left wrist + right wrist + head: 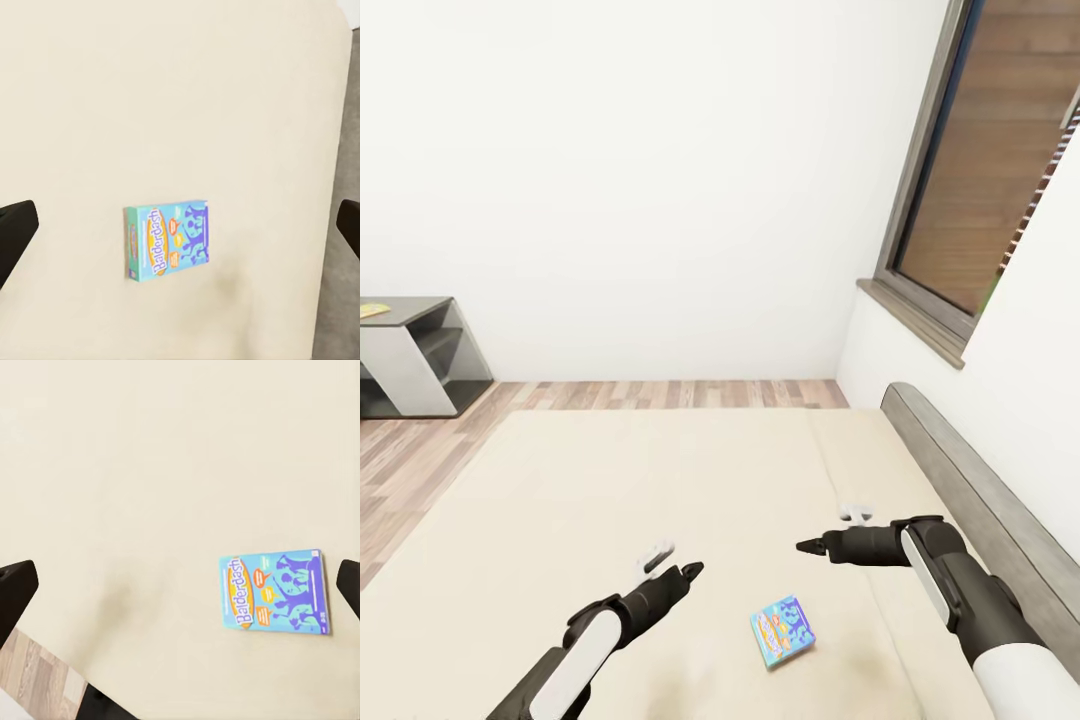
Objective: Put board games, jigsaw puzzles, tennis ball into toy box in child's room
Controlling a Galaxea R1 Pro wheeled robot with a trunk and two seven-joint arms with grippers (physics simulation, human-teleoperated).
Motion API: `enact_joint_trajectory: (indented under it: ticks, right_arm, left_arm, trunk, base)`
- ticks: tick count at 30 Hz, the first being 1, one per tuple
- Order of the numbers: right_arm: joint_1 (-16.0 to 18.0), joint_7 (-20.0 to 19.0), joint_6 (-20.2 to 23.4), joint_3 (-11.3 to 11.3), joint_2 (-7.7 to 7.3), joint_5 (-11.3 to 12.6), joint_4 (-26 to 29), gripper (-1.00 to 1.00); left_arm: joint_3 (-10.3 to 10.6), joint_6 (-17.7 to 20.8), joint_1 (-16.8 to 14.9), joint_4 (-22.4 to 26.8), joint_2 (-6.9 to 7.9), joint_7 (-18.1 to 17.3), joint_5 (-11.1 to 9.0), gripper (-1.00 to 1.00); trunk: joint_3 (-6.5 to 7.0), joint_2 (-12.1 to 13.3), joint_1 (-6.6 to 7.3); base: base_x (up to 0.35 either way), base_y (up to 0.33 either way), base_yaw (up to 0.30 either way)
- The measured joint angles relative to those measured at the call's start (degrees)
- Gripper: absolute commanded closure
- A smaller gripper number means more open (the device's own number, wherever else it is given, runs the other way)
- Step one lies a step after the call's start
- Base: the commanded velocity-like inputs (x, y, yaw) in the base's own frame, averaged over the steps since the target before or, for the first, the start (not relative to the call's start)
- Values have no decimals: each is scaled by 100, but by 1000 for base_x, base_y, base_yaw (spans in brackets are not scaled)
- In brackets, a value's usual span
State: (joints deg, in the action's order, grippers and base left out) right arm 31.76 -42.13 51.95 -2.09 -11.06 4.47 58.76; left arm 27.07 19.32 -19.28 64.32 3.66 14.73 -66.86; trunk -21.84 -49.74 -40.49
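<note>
A blue Balderdash board game (782,631) lies flat on the beige bed (610,500), at 5 o'clock from centre in the head view. The left tool (672,562) and right tool (828,533) hover above it, both spread wide and empty.

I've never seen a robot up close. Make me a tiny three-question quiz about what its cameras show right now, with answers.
1. True or false: the blue board game is gripped by a hand.
2. What does the game lie on: (a) wood floor, (b) beige mattress, (c) shelf unit?
3. In the head view, the game lies between which two things?

Key
1. False. It lies flat and free; the left hand and right hand are above the bed, both open.
2. b.
3. The two arms, nearer the camera than both hands.
</note>
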Motion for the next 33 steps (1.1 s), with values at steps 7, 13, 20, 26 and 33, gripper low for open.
enact_joint_trajectory:
  ticks: [7,13,20,26,33]
  right_arm:
    - [-31,12,-35,9,5,8,69,-100]
    - [-35,29,18,47,8,27,81,-100]
    - [-3,103,39,56,14,24,24,-100]
    - [15,465,69,69,24,66,-60,-100]
    - [22,672,151,71,109,92,-100,-100]
  left_arm:
    - [-9,-39,-28,-72,4,-2,4,-100]
    - [-49,-56,-37,-177,-2,-2,-32,-100]
    - [-275,-52,-62,-441,-28,-31,-70,-100]
    - [-488,-27,-202,-924,-124,-212,-122,-100]
    - [-586,-29,-351,-1326,-192,-419,-165,-100]
  trunk:
    - [-5,0,0]
    - [-6,0,0]
    - [-7,0,0]
    - [-7,0,0]
    - [-7,0,0]
  base:
    - [0,0,1]
    - [0,0,0]
    - [0,0,0]
    - [0,0,0]
    - [0,0,0]
